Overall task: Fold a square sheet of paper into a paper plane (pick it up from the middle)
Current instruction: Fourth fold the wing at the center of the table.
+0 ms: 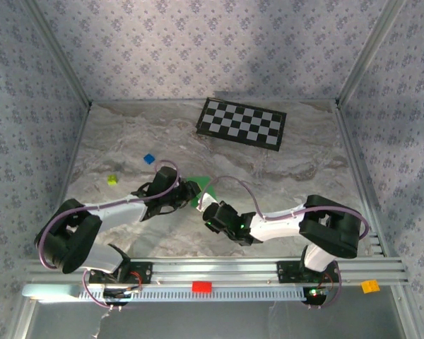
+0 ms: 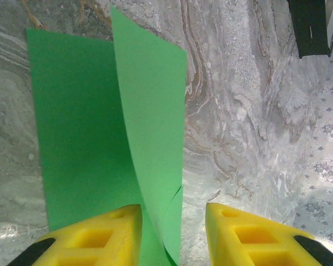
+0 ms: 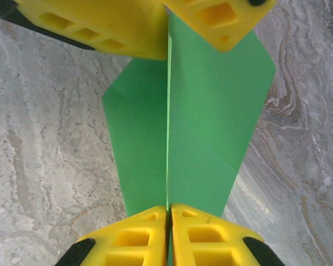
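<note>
Marble-patterned table (image 1: 283, 176), enclosed by floral-papered walls.

- Square sheet of paper (image 3: 211, 111): one, bright green, creased down its middle with one half raised. It sits near the table's centre, between the two grippers.
- Left gripper (image 2: 173, 221): one, jaws partly apart. The raised fold stands in the gap and is not pinched.
- Right gripper (image 3: 168, 213): one, jaws slightly open around the sheet's crease.
- Checkerboard (image 1: 242, 122): one, at the far side.
- Small blocks: two, one blue block (image 1: 149, 159) and one yellow-green block (image 1: 112, 179), both left of the sheet and apart from it.
</note>
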`<state>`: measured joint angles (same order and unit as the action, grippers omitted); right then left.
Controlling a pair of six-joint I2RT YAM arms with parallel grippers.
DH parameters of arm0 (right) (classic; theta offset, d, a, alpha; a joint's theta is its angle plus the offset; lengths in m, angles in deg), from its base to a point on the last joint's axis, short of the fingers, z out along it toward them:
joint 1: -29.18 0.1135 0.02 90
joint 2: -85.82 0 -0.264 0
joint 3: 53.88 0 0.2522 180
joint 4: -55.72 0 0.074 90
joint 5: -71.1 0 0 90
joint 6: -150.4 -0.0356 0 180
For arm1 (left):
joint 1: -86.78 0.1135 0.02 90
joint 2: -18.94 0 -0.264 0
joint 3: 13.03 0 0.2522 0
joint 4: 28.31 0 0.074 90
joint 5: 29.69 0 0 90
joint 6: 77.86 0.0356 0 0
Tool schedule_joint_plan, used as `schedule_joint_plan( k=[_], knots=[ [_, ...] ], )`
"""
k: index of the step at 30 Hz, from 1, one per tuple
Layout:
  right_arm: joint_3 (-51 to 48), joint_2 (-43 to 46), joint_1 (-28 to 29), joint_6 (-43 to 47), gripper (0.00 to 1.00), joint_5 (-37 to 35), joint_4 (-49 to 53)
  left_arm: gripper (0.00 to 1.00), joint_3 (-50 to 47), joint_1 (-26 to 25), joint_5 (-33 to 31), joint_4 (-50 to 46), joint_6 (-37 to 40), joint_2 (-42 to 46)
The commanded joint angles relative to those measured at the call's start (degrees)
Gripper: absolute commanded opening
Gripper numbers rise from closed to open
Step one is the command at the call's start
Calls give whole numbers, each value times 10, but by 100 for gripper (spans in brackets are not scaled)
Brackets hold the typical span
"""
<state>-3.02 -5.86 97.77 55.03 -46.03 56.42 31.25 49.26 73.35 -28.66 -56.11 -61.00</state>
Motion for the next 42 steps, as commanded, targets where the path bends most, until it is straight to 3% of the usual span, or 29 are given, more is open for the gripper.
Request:
schedule_joint_plan(
  k=[1, 6, 10, 22, 37, 42],
  knots=[
    [-8, 2, -2, -12, 11, 8, -12, 29, 19, 7, 7, -14, 8, -10],
    [-11, 2, -4, -18, 18, -3, -7, 8, 30, 11, 11, -34, 13, -9],
    [-21, 6, -12, -22, 23, -6, -6, 0, 41, 11, 12, -64, 22, -2],
    [-20, 9, -19, -11, 20, 20, -11, 0, 40, 12, 14, -66, 20, -3],
    [-11, 2, -18, -8, 25, 29, -32, 0, 40, 11, 17, -62, 18, -8],
    [-10, 0, -18, -9, 21, 31, -23, 0, 40, 11, 16, -62, 17, -7]
  ],
)
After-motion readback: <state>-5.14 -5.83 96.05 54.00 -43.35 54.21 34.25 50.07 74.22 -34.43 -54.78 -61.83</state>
